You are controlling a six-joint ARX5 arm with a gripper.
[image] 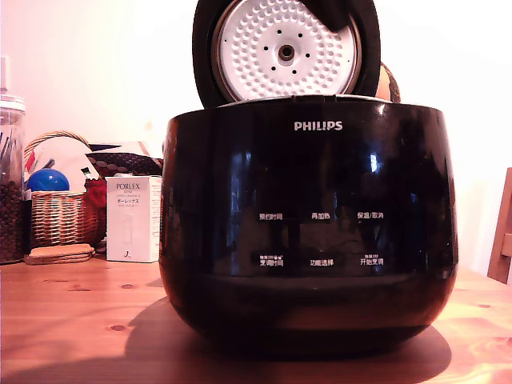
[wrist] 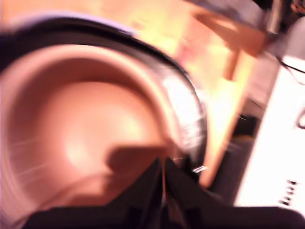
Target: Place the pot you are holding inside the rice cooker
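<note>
Pot (wrist: 86,138) sits directly ahead of the gripper (wrist: 164,191), whose fingers pinch its rim; it looks already down inside the rice cooker (image: 308,232), though motion blur hides the seating. Before you release, keep it level and centred so the rim doesn't hang up. Interior reads smooth, round, warm-tinted.

Rice cooker (image: 308,232) at centre front on the surface (image: 72,320), lid (image: 286,50) upright behind its body; at the exterior view's left and further back: box (image: 133,218), basket (image: 64,212) holding a ball (image: 47,180), jar (image: 11,180) at the edge.
</note>
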